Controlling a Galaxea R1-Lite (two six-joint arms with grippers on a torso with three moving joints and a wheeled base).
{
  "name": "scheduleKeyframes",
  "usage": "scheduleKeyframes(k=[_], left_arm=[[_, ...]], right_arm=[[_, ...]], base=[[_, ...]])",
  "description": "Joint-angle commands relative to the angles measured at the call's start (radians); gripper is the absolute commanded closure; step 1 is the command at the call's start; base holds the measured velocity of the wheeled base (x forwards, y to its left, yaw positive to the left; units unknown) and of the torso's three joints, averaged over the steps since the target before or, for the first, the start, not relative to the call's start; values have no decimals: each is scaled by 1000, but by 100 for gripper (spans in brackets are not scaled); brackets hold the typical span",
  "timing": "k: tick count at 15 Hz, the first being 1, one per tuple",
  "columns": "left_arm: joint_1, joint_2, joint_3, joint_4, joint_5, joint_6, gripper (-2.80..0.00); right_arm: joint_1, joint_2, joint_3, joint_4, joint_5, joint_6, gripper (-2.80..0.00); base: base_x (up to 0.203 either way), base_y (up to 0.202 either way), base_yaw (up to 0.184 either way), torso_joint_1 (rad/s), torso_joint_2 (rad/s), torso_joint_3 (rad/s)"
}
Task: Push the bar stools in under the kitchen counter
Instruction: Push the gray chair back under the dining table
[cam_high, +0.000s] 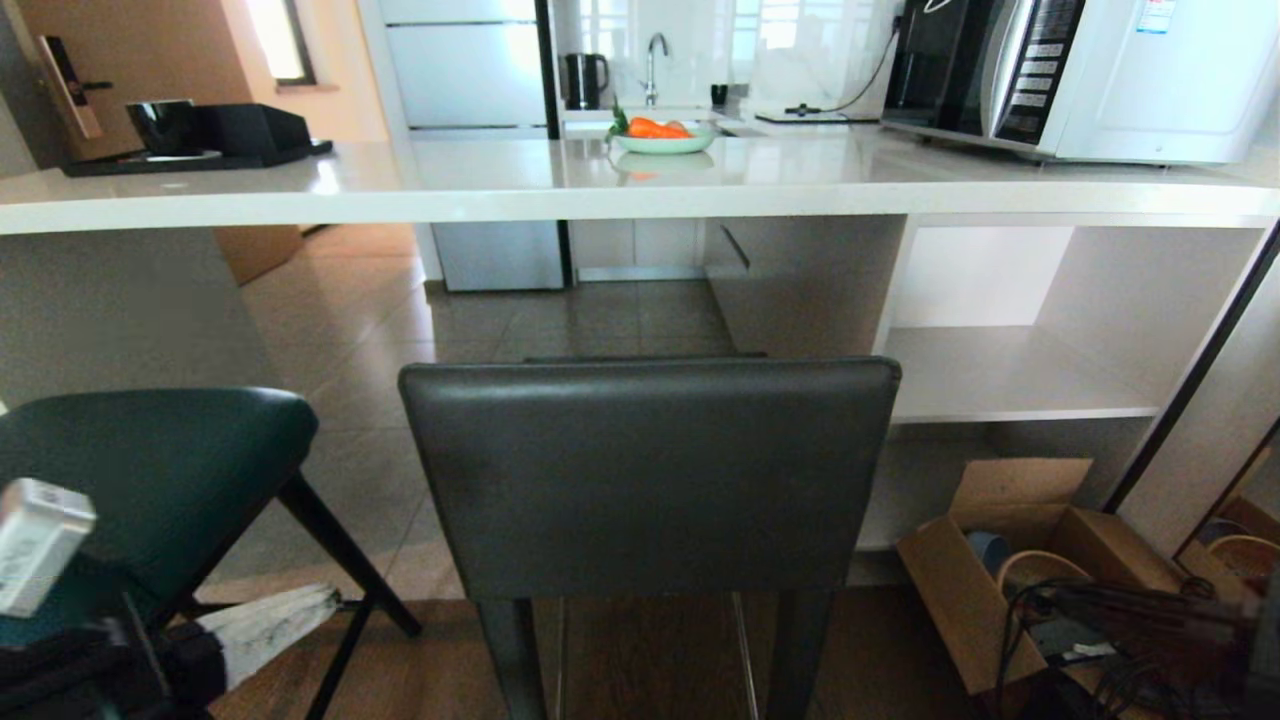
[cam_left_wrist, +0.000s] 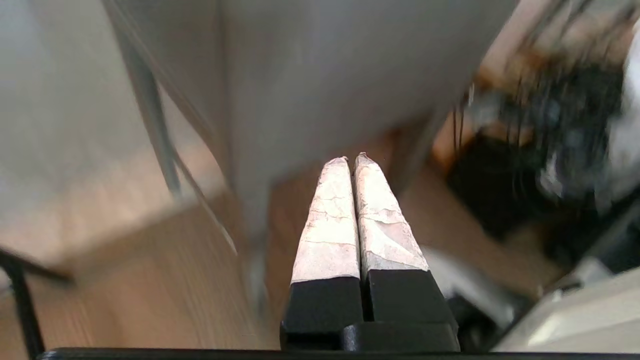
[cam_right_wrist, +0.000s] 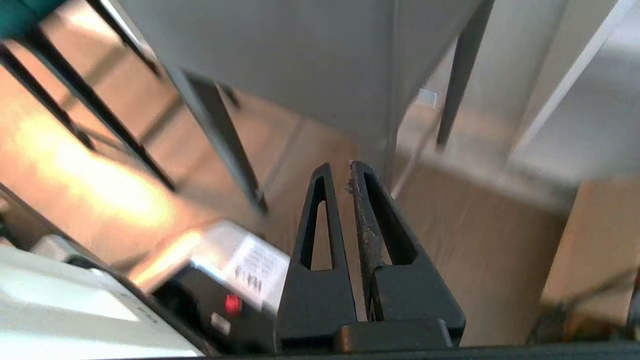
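Dark grey stool (cam_high: 650, 475) sits closest, its rectangular leather back filling the middle of the head view, upright, top edge straight and level. Its back stands short of the kitchen counter (cam_high: 640, 185), on the near side of the slab's thick front edge, so it is not tucked under. Beyond the grey stool and under the counter, bare tiled floor (cam_high: 560, 320) runs through. Right of the grey stool, white open shelves (cam_high: 1010, 375) hang under the counter; a cardboard box (cam_high: 1010, 570) and a tangle of cables lie on the floor near the shelves' foot. Left of the grey stool the counter's grey side panel (cam_high: 110, 310) comes down to the floor.

Teal stool (cam_high: 150, 480) stands just left of the grey stool, rounded padded top, thin black legs splayed toward the grey stool but apart from it. It also sits on the near side of the counter edge.

Counter top is glossy white-grey; a microwave (cam_high: 1080, 75) sits above the shelves, a bowl of carrots (cam_high: 662, 135) straight beyond the grey stool, a black tray with a cup (cam_high: 190, 135) above the side panel.

Left gripper (cam_left_wrist: 352, 159) is pinched closed, pale taped fingers (cam_left_wrist: 330, 225) pressed together, empty, aimed at the grey stool's lower back; scene blurred. Right gripper (cam_right_wrist: 339, 172) shows a narrow slit between its black fingers (cam_right_wrist: 320, 225), holding nothing, pointing toward the grey stool's legs.
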Motion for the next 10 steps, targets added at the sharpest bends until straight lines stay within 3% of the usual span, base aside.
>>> scheduleKeyframes(k=[1,3,5,6,10], left_arm=[[-80,181,-4,-33,72,-4,0],[-112,284,-22,-113,154,-5,0],[-128,357,-47,-142,264,-5,0],[-140,371,-62,-146,288,-6,0],[-210,350,-61,-147,286,-10,0]], right_arm=[[55,187,-40,-18,-38,25,0],[97,246,-74,-29,-75,80,0],[113,288,-77,-31,-120,84,0],[140,310,-86,-31,-148,85,0],[260,385,-192,-32,-171,211,0]], base=[[0,0,0,0,0,0],[0,0,0,0,0,0],[0,0,0,0,0,0],[0,0,0,0,0,0],[0,0,0,0,0,0]])
